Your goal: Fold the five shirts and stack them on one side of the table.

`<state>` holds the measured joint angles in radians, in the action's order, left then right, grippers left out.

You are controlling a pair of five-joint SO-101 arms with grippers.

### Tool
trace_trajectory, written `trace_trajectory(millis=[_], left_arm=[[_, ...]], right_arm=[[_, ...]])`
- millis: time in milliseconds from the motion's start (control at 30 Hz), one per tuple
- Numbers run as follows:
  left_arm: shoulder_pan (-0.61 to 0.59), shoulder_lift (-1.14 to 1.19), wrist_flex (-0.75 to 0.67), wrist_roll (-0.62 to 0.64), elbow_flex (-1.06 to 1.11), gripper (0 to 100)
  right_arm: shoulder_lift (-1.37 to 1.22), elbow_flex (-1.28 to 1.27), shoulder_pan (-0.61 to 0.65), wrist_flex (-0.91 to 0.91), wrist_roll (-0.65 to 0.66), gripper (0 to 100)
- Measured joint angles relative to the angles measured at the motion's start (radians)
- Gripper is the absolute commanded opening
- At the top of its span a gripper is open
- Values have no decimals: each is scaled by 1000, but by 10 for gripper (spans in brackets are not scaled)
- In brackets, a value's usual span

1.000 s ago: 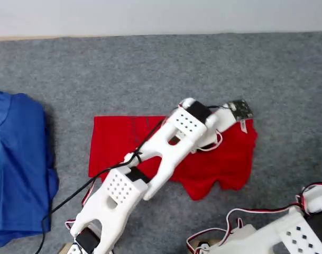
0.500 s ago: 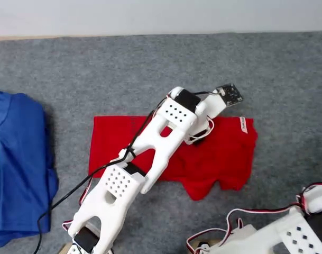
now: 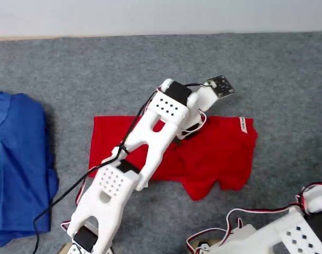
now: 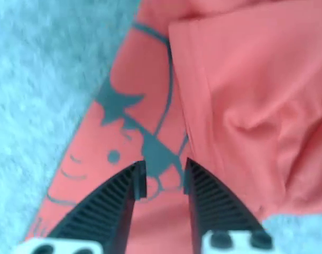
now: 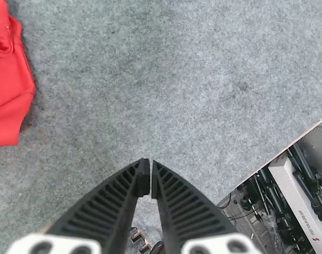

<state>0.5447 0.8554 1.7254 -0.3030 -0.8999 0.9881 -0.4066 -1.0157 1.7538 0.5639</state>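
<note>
1. The red shirt (image 3: 221,153) lies flat near the middle of the table (image 3: 150,63), partly folded, with a rumpled lobe hanging toward the near edge.
2. I judge it light, limp and easily bunched. It won't hold a crease by itself and may drag on the rough grey surface.
3. I'd take hold at a hem or corner along the doubled edge, pinching both layers so they travel together rather than grabbing mid-panel.
4. My left gripper (image 4: 161,174) hangs over the printed part of the shirt. Its jaws are slightly parted, with nothing pinched as far as I can tell.
5. My right gripper (image 5: 150,177) has its tips pressed together on nothing, over bare table toward the right edge.
6. The left arm covers the shirt's middle from above, so I can't read the fold line there.
7. The blue pile (image 3: 20,159) at the left edge is cut off, so I can't count its shirts.
</note>
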Motion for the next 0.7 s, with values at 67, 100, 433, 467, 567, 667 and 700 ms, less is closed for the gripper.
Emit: trace_trajectory(millis=[67,100,433,467,567,667,700], left_arm=[[-12,-80,0,0,109,117],[-20,-126,0,0,170,117],[-198,-623,0,-83,799,120],[-218,-663,0,-106,852,120],[-278,-760,0,-181,993,127],[-333,-806,-3,-247,1105,153],[-353,-812,-9,-269,1137,156]], right_arm=[[0,0,0,0,0,10],[0,0,0,0,0,10],[0,0,0,0,0,10],[0,0,0,0,0,10],[0,0,0,0,0,10],[0,0,0,0,0,10],[0,0,0,0,0,10]])
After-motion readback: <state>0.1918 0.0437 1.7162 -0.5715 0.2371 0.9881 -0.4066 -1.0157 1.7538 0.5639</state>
